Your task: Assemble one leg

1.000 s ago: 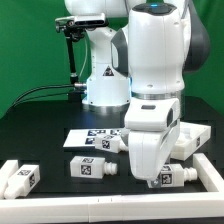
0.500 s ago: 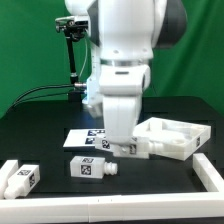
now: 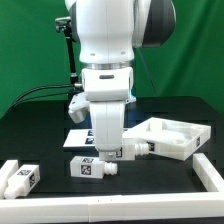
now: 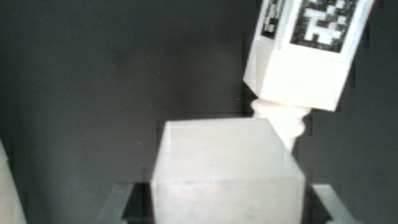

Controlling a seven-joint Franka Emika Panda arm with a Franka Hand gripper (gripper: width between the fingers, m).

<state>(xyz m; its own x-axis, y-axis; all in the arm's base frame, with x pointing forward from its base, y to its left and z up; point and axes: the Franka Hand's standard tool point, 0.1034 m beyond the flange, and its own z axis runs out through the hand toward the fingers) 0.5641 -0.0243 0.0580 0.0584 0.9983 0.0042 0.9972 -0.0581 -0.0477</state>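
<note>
The arm (image 3: pixel 105 60) stands bent steeply over the bench (image 3: pixel 40 130), wrist pointing down. The claw (image 3: pixel 118 152) is clenched on the leg (image 3: pixel 134 150), a smooth white plastic block filling the gap between its dark fingers (image 4: pixel 317 200). Just beside the claw a second leg (image 3: pixel 92 167) lies flat, boxy, bearing a black-and-white tag and a round nub at one end. The shallow, walled white tray (image 3: pixel 178 140) sits near the claw's other side. A third leg (image 3: pixel 20 178) lies well apart, by the bench's edge.
</note>
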